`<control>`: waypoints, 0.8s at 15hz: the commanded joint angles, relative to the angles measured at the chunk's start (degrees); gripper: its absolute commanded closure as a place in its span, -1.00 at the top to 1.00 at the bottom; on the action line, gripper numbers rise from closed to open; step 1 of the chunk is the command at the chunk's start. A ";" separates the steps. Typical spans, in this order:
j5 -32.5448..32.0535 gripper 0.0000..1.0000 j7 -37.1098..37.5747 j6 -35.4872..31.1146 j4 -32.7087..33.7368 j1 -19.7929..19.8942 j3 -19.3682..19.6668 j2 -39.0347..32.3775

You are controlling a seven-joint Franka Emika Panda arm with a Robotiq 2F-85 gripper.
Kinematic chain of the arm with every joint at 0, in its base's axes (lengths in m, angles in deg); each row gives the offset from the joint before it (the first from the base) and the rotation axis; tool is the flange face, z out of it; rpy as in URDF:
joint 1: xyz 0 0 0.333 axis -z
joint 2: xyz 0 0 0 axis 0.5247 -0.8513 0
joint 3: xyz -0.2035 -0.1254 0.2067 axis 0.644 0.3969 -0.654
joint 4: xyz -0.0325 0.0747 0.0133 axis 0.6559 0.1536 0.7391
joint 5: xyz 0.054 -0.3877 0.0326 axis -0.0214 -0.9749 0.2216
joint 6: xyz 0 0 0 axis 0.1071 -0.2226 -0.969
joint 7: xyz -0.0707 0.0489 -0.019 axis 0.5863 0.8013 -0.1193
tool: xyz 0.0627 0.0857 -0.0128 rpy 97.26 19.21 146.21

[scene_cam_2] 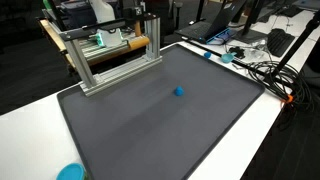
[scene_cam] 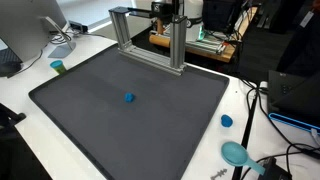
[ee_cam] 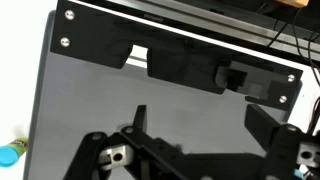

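— Where does the work stand?

— At its very beginning, I'd judge. The gripper (ee_cam: 195, 130) hangs above the dark mat (ee_cam: 90, 95) with its fingers spread as wide as they go and nothing between them.

— And the thing it would go for?

— The small blue piece (scene_cam: 129, 98) lies alone near the middle of the mat, well apart from every edge. Both exterior views show it. The wrist view does not, so the gripper is not over it.

— What does the next move call for?

— Carrying the wrist across until the piece sits between the fingers in the wrist view. Then a straight descent, closing only once the fingertips flank it just above the mat. The piece is small, so centring matters: an off-centre squeeze could knock it away.

— Anything in the way?

— The aluminium frame (scene_cam: 150, 40) stands at the far edge of the mat. A dark bar (ee_cam: 190, 65) crosses the top of the wrist view. I take it for part of that frame, so the arm seems close to it and should draw clear before lowering. The rest lies off the mat on the white table (scene_cam: 20, 105): a rounded blue lump (scene_cam: 227, 121), a teal scoop (scene_cam: 237, 153) and cables (scene_cam: 262, 100) on one side, a teal cup (scene_cam: 58, 67) on the other. None of it lies between the gripper and the piece
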 commanded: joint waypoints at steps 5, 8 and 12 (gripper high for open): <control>-0.10 1.00 0.79 -0.88 -3.39 1.29 -1.53 2.93; 0.28 1.00 -0.81 0.30 -1.53 1.12 -1.28 0.95; 1.47 1.00 2.68 -1.40 -2.90 1.34 -1.86 2.02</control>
